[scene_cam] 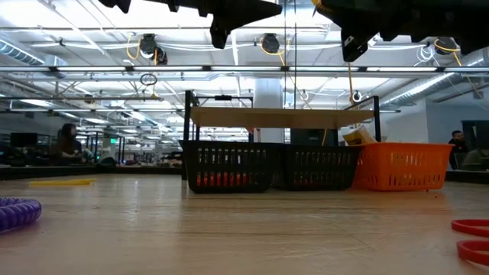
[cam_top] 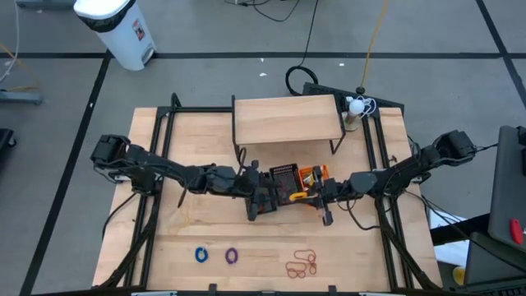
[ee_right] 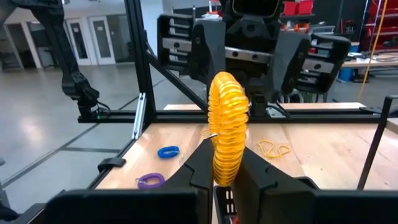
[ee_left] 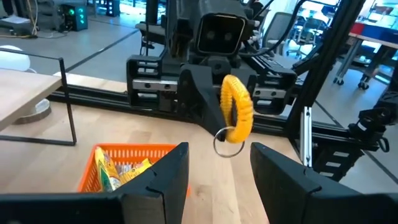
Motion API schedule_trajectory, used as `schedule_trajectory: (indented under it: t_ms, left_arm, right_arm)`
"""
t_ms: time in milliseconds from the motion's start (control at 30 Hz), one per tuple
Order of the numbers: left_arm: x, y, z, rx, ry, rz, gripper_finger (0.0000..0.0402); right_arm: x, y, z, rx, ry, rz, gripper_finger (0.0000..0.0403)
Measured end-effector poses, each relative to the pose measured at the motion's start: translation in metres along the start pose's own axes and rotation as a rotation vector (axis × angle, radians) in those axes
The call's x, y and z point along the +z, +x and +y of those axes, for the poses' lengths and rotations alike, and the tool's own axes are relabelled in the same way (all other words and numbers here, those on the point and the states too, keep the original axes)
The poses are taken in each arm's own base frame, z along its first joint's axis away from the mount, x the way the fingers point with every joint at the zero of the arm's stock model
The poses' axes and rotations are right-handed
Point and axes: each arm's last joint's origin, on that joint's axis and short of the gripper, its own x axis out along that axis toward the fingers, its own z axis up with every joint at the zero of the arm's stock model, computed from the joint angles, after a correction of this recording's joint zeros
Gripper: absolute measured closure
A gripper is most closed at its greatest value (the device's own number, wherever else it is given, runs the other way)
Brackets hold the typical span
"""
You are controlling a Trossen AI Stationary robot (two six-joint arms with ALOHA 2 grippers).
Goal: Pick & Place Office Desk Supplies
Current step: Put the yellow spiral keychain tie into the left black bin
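My right gripper is shut on a yellow spiral coil loop, held in the air over the table's middle beside the baskets. The coil also shows in the left wrist view, with a small metal ring at its lower end. My left gripper is open and faces the coil from the table's left, a short way off. On the near part of the table lie a blue coil ring, a purple coil ring and thin orange-red elastic loops. My right gripper pinches the yellow coil loop between its two fingers at one side of the loop. It comes from the table's right, slanting a little downward. The coil is lifted clear of the table, and its metal ring hangs free at the low end.
Two black baskets and an orange basket with yellow pieces inside sit under the grippers, in front of a wooden riser shelf. Black frame rails run along both sides. The near table strip holds the rings and loops.
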Motion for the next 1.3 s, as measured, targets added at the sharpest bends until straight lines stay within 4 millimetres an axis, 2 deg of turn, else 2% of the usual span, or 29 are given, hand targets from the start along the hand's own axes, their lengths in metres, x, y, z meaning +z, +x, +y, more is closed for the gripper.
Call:
schedule_trajectory:
  t_ms: [400,700,833,1033,1300]
  left_arm:
    - [0.0014,0.0007,-0.0006,-0.006,-0.003,-0.023,0.0231]
    - [0.0018,0.0007,-0.0014,-0.031,-0.004,-0.024,0.0231]
    - [0.002,0.0007,-0.0013,-0.026,-0.004,-0.027,0.0231]
    - [0.0025,0.0007,-0.0014,-0.028,-0.005,-0.033,0.0231]
    - [0.0025,0.0007,-0.0014,-0.028,-0.015,-0.032,0.0231]
  right_arm:
    - [0.003,0.0049,0.0006,0.025,0.013,0.041,0.0382]
    - [0.0049,0.0053,-0.0031,-0.046,0.028,0.018,0.0382]
    - [0.0053,0.0057,-0.0037,0.025,0.029,0.022,0.0382]
    - [0.0039,0.0059,-0.0071,-0.044,0.033,0.031,0.0382]
    - [0.0071,0.0061,-0.0072,0.023,0.04,0.007,0.0382]
